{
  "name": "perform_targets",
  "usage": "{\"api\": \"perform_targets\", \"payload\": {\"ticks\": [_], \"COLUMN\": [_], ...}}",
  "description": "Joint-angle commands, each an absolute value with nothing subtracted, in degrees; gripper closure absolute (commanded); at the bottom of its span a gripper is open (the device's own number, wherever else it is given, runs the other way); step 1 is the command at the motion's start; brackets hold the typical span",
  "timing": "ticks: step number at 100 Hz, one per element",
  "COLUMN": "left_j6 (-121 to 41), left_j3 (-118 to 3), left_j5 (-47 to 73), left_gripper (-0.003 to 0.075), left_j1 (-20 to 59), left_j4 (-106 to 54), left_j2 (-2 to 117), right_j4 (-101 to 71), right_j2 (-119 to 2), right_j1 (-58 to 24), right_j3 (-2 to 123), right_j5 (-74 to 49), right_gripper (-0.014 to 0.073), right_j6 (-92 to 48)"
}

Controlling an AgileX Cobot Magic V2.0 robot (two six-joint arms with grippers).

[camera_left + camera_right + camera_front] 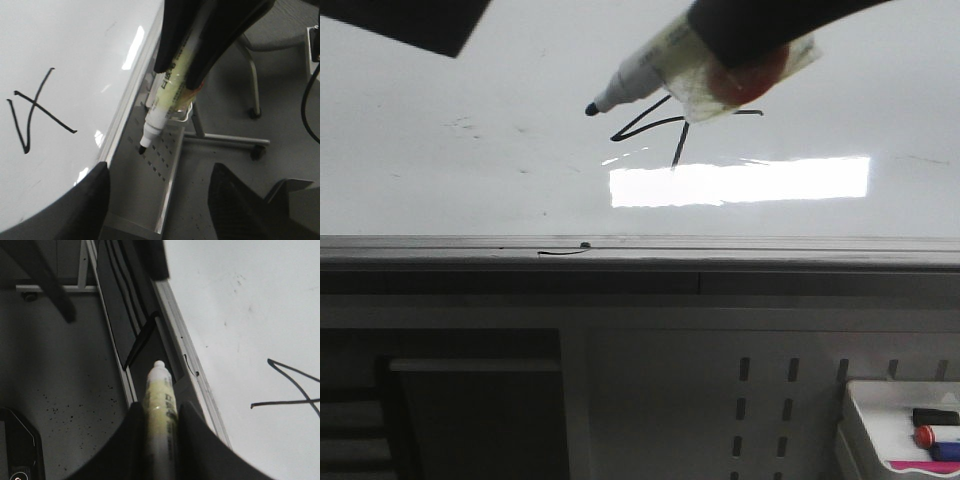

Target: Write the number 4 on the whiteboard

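Observation:
The whiteboard fills the upper front view. The number 4 is drawn on it in thin black lines. It also shows in the left wrist view and partly in the right wrist view. My right gripper is shut on a white and yellow marker, cap off. Its black tip points left of the 4, apart from the lines. The marker sits between the right fingers. My left gripper is open and empty near the board's edge; the marker hangs in front of it.
A grey metal rail edges the board and bears a short black squiggle. A white tray of coloured markers stands at the lower right. A bright glare lies on the board. A perforated shelf and a wheeled stand lie below.

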State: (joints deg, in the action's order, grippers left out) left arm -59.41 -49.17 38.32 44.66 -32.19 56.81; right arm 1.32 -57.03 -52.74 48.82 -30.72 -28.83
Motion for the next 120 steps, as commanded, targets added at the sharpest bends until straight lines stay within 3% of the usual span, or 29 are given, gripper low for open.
{"api": "perform_targets", "payload": {"ticks": [1,24,89,103,120], "left_j6": [-60.84,-61.84,-62.08,-62.08,-62.08], "left_j3": [-54.32,-58.2,-58.55,-58.55,-58.55], "left_j5": [40.78,44.57,45.97,45.84,45.84], "left_gripper": [0.0335,0.0396,0.0406,0.0482,0.0648], "left_j1": [44.56,44.56,44.56,44.56,44.56], "left_j4": [-33.25,-33.94,-42.2,-42.2,-42.2], "left_j2": [59.57,64.7,66.66,66.8,67.87], "right_j4": [2.06,2.06,2.06,2.06,2.06], "right_j2": [-56.44,-56.81,-58.71,-58.71,-58.71], "right_j1": [-54.13,-58.83,-60.27,-60.27,-60.27], "right_j3": [52.28,54.15,54.15,54.15,54.15], "right_j5": [-29.21,-28.9,-26.99,-26.69,-26.65], "right_gripper": [0.0666,0.0666,0.0666,0.0666,0.0666], "right_j6": [-31.69,-31.92,-31.95,-31.95,-31.95]}}
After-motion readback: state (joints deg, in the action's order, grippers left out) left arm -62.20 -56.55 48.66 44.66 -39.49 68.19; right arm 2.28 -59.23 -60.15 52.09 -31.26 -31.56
